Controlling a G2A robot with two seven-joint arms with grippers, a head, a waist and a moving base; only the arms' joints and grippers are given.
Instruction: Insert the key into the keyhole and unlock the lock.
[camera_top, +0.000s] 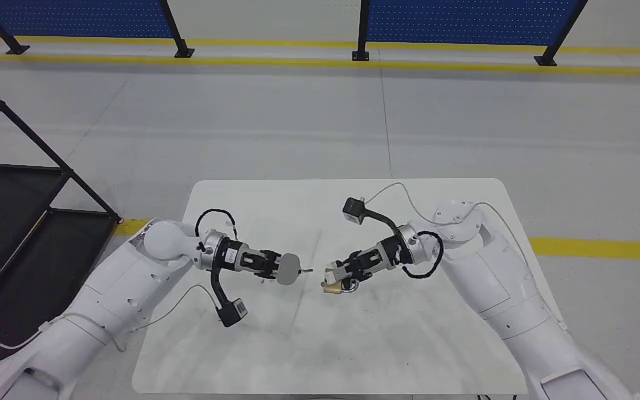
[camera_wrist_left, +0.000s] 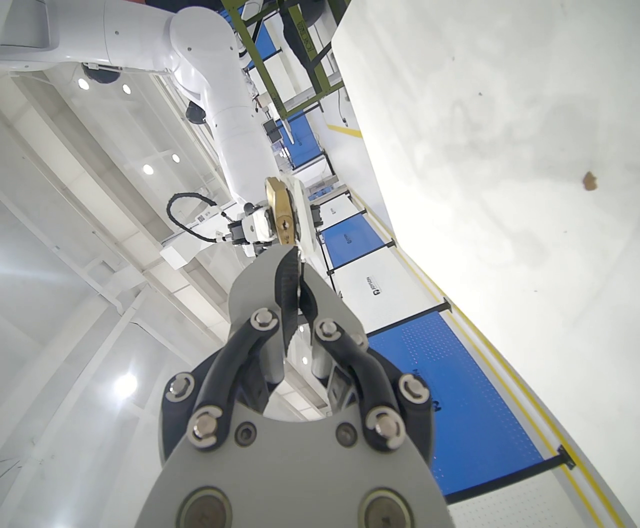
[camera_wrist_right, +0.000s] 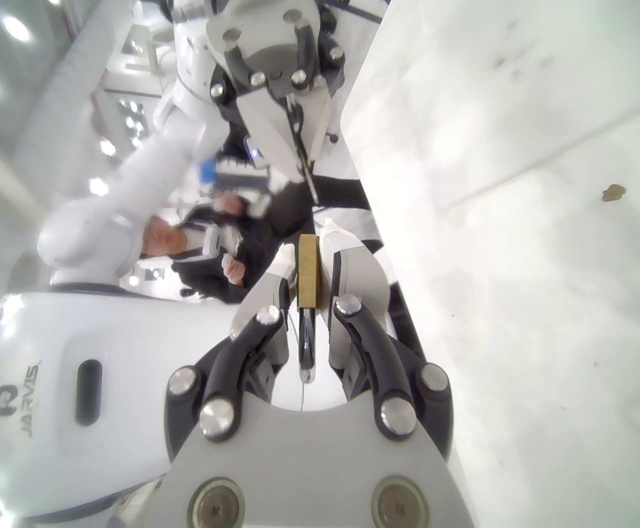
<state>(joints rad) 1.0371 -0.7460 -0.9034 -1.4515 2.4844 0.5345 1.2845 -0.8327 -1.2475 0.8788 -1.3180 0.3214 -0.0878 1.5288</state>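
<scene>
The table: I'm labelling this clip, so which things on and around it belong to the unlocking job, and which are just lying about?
Job: key, pinched in the left gripper; padlock, clamped in the right gripper, both above the table.
Lying about: small brown scrap on the table; black rack and blue barriers on the floor.

Bright, even light from round ceiling lamps (camera_wrist_left: 148, 169) that flare white; the table (camera_top: 400, 345) glares pale, with faint shadows.
</scene>
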